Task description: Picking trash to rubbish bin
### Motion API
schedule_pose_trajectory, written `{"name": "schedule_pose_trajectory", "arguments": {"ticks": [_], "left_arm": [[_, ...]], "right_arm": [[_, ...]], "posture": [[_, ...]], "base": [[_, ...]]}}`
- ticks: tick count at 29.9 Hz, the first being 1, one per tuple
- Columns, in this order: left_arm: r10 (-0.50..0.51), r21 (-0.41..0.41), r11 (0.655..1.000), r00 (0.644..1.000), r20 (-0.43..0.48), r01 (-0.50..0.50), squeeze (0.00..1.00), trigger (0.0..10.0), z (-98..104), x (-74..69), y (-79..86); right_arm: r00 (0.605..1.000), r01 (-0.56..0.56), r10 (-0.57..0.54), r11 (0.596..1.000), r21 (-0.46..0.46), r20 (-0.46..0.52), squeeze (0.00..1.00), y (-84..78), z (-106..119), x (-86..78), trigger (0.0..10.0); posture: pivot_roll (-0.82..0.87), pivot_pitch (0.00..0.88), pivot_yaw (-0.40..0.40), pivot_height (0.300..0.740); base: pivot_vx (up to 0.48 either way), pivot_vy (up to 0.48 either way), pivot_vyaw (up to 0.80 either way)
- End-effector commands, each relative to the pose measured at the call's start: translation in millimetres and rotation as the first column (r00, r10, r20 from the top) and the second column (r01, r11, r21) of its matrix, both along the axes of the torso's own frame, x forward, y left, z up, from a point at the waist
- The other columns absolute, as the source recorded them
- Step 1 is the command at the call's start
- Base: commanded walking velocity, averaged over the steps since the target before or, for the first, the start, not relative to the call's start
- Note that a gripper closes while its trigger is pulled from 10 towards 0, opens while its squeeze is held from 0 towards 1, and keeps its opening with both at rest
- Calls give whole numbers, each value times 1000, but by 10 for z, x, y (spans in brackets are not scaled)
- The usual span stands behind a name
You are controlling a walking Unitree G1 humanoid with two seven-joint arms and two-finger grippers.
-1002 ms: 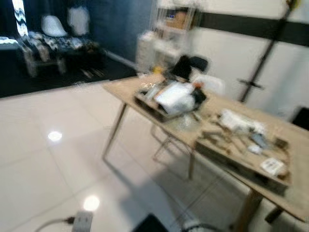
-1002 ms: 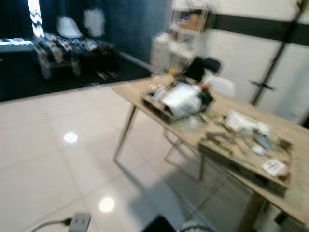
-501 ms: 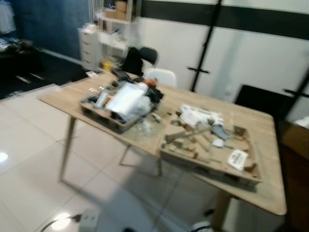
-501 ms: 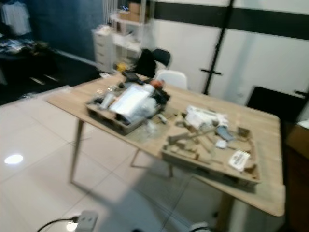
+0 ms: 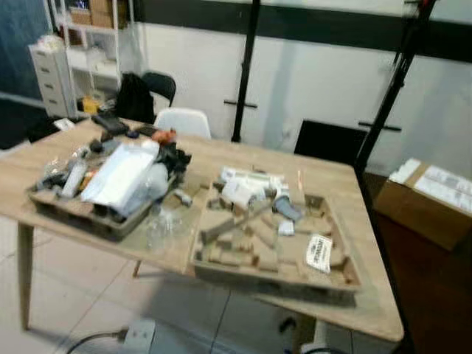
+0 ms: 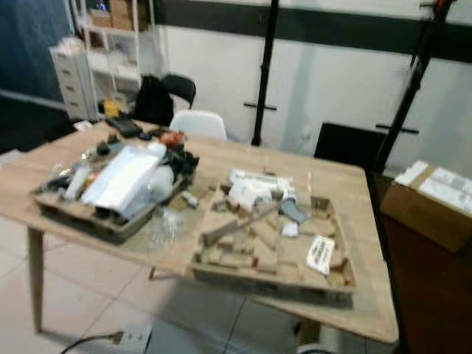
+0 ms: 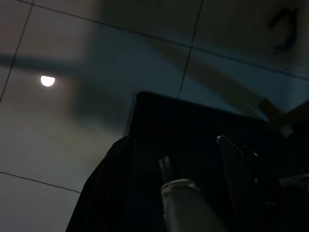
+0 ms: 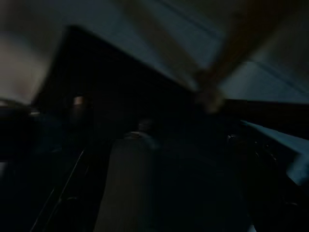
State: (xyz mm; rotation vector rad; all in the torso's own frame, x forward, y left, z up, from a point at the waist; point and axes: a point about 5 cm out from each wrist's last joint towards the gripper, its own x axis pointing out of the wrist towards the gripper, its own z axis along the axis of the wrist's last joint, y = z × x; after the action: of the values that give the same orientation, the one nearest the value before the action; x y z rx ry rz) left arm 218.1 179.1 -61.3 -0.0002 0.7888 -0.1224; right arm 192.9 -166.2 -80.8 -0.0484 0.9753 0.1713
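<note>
Wooden table point(image 5: 346, 221) ahead: left tray point(image 5: 55, 210) heaped with bags and bottles; crumpled plastic point(image 5: 164, 225) beside it; right tray point(image 5: 335, 284) holding scraps. Nothing collected yet, I judge. My grippers' grip: cannot tell, wrist views too dark.

Tray contents point(image 5: 258, 236) blurred; table point(image 5: 376, 295) left end cut off.

Head stereo overlooks table point(image 5: 346, 243); wrist cameras face floor point(image 7: 58, 145).
</note>
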Motion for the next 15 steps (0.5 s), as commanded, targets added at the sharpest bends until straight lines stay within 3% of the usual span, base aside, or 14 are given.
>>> {"name": "schedule_pose_trajectory", "arguments": {"ticks": [1, 15], "left_arm": [[-21, -1, 1000, 1000, -22, 21, 0, 10000, -31, -46, -16], [-45, -8, 999, 999, -22, 45, 0, 10000, -36, -59, -45]], "right_arm": [[1000, 20, -20, 1000, -13, -13, 0, -83, -8, -26, 10000], [1000, 11, -11, 1000, -19, -18, 0, -100, -12, -39, 10000]], "posture": [[43, 32, -38, 740], [40, 37, -40, 740]], "base": [[0, 0, 0], [0, 0, 0]]}}
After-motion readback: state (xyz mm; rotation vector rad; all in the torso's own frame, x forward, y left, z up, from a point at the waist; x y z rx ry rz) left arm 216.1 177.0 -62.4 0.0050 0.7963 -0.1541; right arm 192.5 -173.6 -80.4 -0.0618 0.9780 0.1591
